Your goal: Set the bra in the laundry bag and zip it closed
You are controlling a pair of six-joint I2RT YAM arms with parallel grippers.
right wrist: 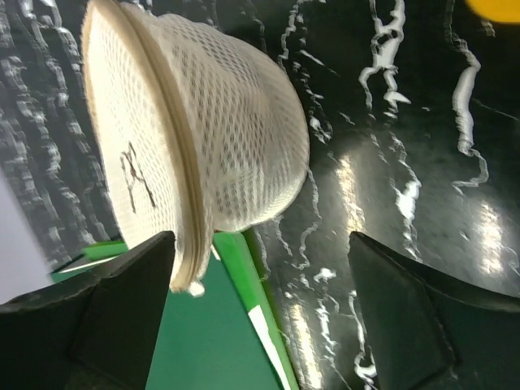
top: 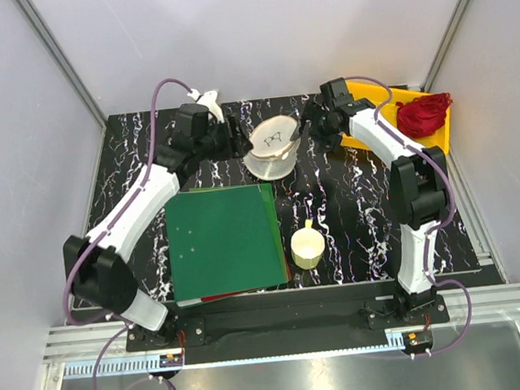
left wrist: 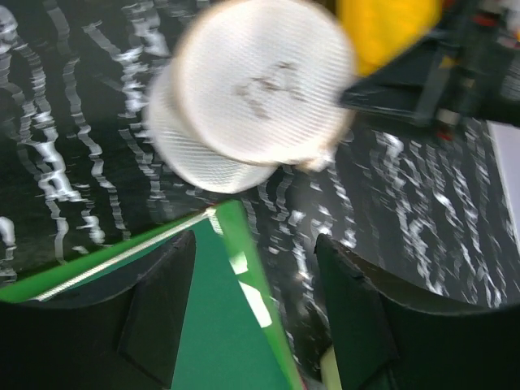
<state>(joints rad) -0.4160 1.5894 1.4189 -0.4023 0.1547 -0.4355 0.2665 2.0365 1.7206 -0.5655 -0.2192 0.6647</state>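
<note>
**Both pincers spread wide, the laundry bag between them**

The left pincer (left wrist: 256,244) is spread. Its two dark fingers (left wrist: 158,309) stand apart and nothing sits between them. Just past the fingertips is the laundry bag (left wrist: 260,89), round and white. It looks blurry in the left wrist view. Under this pincer lies the corner of a green folder (left wrist: 219,341).

The right pincer (right wrist: 262,244) is spread very wide too, and it pinches nothing. The bag's rim comes close to one of its fingers (right wrist: 122,301). I cannot tell if they touch.

From above, the bag sits tilted between the two pincers, at the far edge of the folder. Its flat round face, with a small dark mark, points up. The rim looks closed.

The tabletop (top: 353,204) is black with white streaks. A cream cup (top: 307,248) stands just beside the folder's right side, nearer the arm bases. At the far right corner is a yellow tray (top: 396,99) with a red cloth (top: 423,113) in it.
</note>
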